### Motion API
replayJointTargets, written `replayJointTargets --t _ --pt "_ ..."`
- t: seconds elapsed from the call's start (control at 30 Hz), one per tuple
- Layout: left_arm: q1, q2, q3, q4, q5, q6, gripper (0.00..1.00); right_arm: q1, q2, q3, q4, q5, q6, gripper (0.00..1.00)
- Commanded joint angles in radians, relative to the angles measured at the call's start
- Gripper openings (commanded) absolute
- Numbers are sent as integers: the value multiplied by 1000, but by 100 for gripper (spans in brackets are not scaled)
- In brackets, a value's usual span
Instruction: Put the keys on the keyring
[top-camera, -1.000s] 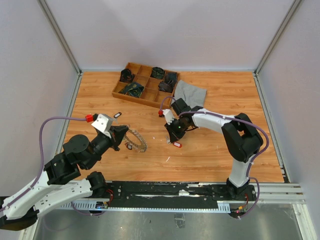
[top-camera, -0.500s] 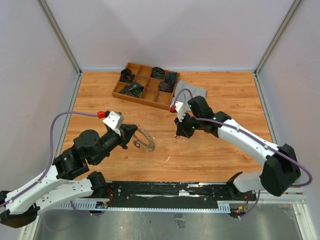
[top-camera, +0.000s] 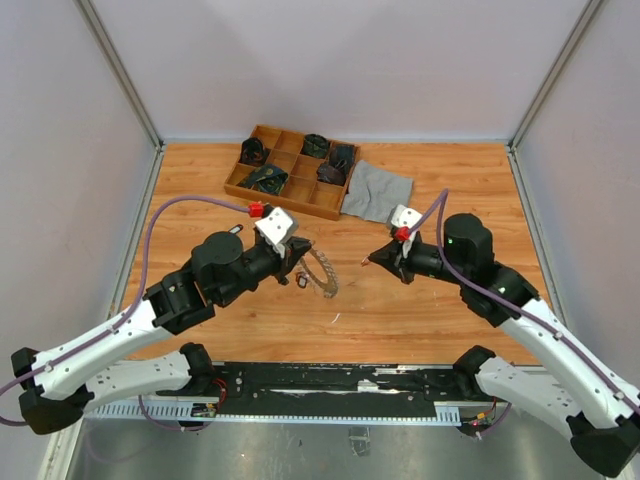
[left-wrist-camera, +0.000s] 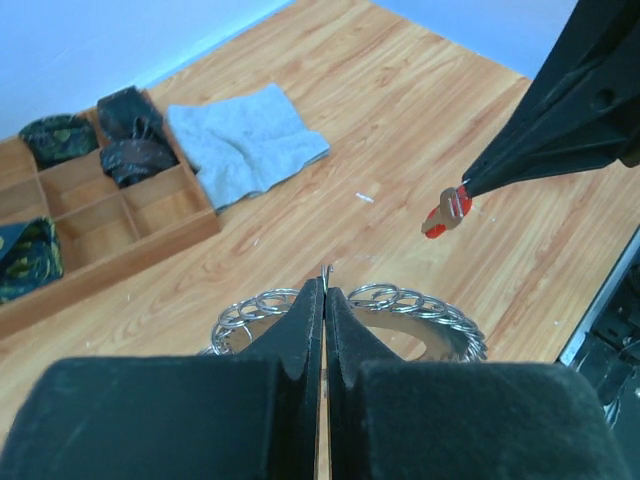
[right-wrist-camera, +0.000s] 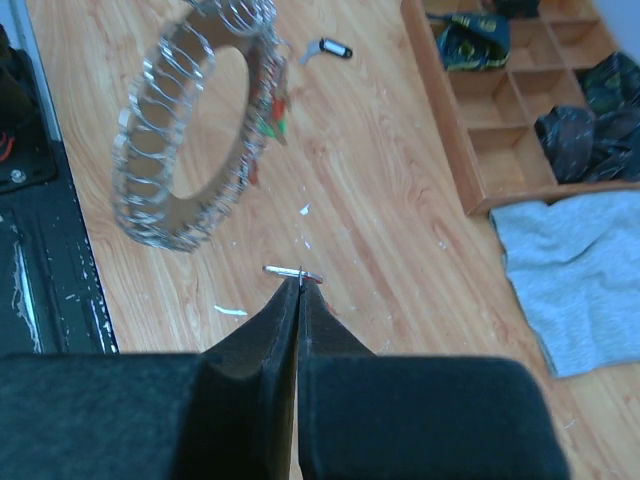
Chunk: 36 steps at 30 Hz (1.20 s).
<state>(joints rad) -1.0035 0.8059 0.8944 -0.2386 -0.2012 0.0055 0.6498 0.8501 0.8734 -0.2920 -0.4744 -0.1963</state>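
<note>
The keyring (top-camera: 326, 273), a wide loop crowded with small silver rings, hangs above the table with my left gripper (top-camera: 304, 258) shut on its wire. The left wrist view shows the jaws pinched together at the keyring's (left-wrist-camera: 425, 305) top edge. My right gripper (top-camera: 373, 259) faces it from the right, a short gap away, shut on a key with a red tag (left-wrist-camera: 446, 212). From the right wrist only the key's metal loop (right-wrist-camera: 293, 271) shows at the shut tips. The keyring (right-wrist-camera: 180, 150) carries red and green tags. A black-tagged key (top-camera: 235, 230) lies on the table.
A wooden compartment tray (top-camera: 289, 196) holding dark bundles stands at the back, with a grey cloth (top-camera: 379, 190) at its right end. White scraps (top-camera: 336, 318) lie on the wooden table between the arms.
Both arms swung toward the middle. The left carried the keyring to the right. The right lifted the red-tagged key off the table and turned to face the keyring.
</note>
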Motion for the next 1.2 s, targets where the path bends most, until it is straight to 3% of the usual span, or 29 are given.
replayJointTargets --t 0.0,0.5,1.17 --pt "0 56 103 145 75 58 1 -8 -80 60 -4 -38 2 1" --pt "-1 236 264 249 355 149 1 -8 -8 415 -243 -104 9 1" --pt "-1 309 336 191 378 186 1 -7 108 463 -219 -145 19 1"
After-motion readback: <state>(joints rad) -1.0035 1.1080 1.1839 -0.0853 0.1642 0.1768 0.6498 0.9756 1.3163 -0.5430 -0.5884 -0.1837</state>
